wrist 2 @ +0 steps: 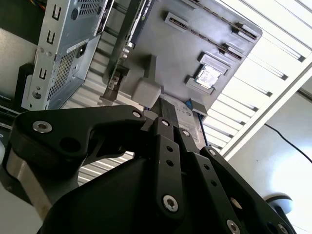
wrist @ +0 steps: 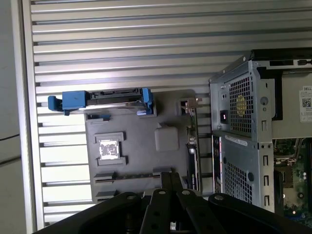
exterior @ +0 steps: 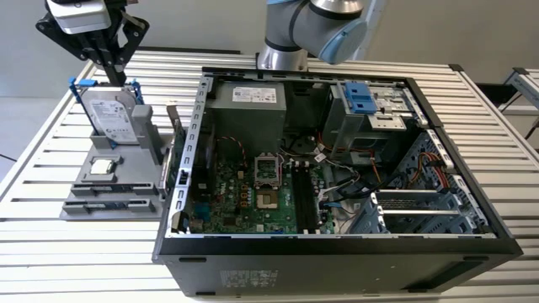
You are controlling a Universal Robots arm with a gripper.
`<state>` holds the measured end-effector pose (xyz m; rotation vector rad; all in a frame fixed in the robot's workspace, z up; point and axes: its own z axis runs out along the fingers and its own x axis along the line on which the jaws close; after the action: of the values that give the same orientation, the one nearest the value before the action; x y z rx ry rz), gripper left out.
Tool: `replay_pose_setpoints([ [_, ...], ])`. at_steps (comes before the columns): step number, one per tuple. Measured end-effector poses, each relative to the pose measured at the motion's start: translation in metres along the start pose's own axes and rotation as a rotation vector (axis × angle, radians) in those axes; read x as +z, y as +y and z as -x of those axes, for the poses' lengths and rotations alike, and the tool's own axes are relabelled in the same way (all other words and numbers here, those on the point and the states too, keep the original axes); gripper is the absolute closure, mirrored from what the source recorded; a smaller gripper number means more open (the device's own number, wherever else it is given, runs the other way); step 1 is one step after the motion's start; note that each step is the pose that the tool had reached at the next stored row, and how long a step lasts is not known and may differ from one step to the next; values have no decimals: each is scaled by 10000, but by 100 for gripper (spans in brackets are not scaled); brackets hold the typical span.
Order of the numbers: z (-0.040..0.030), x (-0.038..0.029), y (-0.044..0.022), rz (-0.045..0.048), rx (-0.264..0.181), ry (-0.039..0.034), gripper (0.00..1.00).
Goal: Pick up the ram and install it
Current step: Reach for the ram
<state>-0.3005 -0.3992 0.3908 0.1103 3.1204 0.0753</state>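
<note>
In the exterior view we are seeing the gripper [exterior: 113,77] hanging at 11 o'clock, its fingers pressed together on nothing. Its tips are just above the upright hard drive [exterior: 112,113] at the 12 o'clock end of the gray tray [exterior: 135,197]. We are not making out the ram with certainty. We are judging it to be lying in one of two long slotted holders [exterior: 111,188] at the tray's 6 o'clock end, so toward 6 o'clock from the gripper, with its long axis running 9 to 3. The open case [exterior: 337,259] is standing at the tray's 3 o'clock, with an expansion card [exterior: 177,158] upright between them. The board's memory slots [exterior: 303,196] are running 12 to 6.

In the second wrist view we are looking past the closed gripper [wrist 2: 163,105] at the tray [wrist 2: 161,53], the processor chip [wrist 2: 208,77] sitting between drive and holders.

In the first wrist view the gripper [wrist: 170,176] is over the tray [wrist: 141,146]. The card and case [wrist: 239,122] are crowding one long side, and the slatted table [wrist: 122,44] is lying open on the others.
</note>
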Motion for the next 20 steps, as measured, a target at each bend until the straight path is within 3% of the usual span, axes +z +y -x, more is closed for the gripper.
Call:
replay_pose_setpoints([
  [12, -77, -1, -5, -3, 3, 3, 100],
  [20, -200, -2, -13, -1, -51, 5, 100],
])
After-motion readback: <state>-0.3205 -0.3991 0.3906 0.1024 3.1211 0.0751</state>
